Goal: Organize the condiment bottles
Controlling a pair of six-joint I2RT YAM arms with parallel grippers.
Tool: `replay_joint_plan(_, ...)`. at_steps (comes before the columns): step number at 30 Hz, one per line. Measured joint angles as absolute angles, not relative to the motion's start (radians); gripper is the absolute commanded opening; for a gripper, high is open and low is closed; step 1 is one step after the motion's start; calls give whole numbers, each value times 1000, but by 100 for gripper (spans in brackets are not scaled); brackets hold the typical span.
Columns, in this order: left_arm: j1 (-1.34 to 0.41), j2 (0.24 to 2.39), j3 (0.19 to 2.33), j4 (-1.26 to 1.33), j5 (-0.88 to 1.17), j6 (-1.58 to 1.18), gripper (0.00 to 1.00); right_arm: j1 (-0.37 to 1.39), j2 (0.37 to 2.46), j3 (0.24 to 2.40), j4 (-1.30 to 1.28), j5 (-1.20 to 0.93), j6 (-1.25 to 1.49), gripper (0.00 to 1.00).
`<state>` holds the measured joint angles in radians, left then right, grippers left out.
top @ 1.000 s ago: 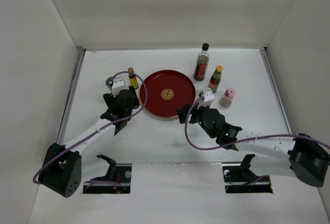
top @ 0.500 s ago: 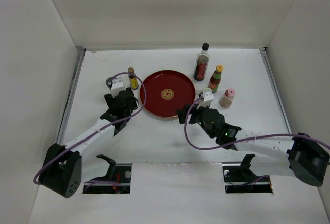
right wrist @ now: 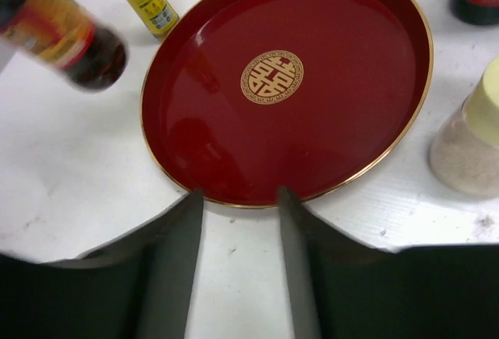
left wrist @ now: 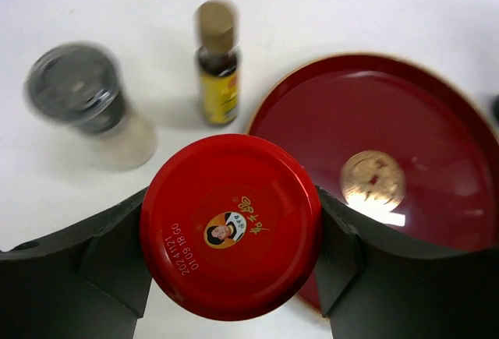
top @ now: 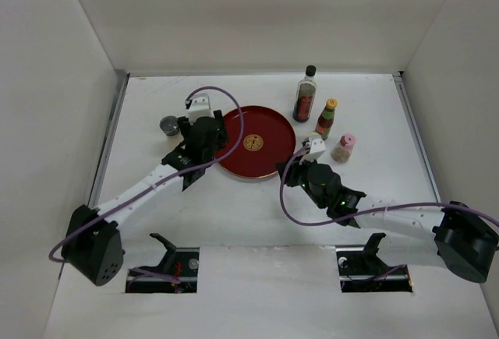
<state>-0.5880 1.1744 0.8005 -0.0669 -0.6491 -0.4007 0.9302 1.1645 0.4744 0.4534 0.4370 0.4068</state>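
At the tray's left rim: left gripper (top: 204, 132) now hangs over the edge of the dark red tray (top: 273, 130), having swung in from the table on the left within the last second. It is closed tight on the red-lidded jar (left wrist: 231, 226). Behind it the grey-lidded jar (top: 168, 125) stands uncovered. Judged: first bottle about to land on the tray, which holds nothing yet. Right gripper (right wrist: 238, 226) unmoved at the near rim, fingers apart, empty

Count: 1 tray; 7 bottles, one each:
- red-lidded jar (held)
- grey-lidded jar
- slim yellow bottle (left wrist: 217, 62)
- tall black-capped bottle (top: 306, 93)
- orange-capped sauce (top: 326, 118)
- pink-capped shaker (top: 343, 148)
- cream-capped shaker (right wrist: 472, 140)
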Motion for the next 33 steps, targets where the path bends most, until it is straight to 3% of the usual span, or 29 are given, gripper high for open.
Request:
replay_joint_plan(2, -599, 1269, 865, -15, -643, -393, 35, 930, 1164, 474, 456, 436, 412, 36)
replay_joint_plan(13, -594, 1752, 1149, 139, -559, -347, 34, 930, 1165, 474, 456, 437, 415, 39)
replay_joint_plan(22, -576, 1874, 1221, 199, -530, -331, 35, 930, 1153, 474, 457, 437, 415, 42)
replay_joint_plan(24, -572, 1887, 1227, 217, -529, -326, 40, 930, 1153, 474, 457, 437, 415, 43)
replay_joint_plan(30, -567, 1904, 1233, 253, -530, -317, 75, 929, 1153, 474, 457, 437, 415, 45)
replay_joint_plan(33, -565, 1903, 1233, 292, -532, -314, 85, 925, 1153, 474, 457, 437, 415, 45)
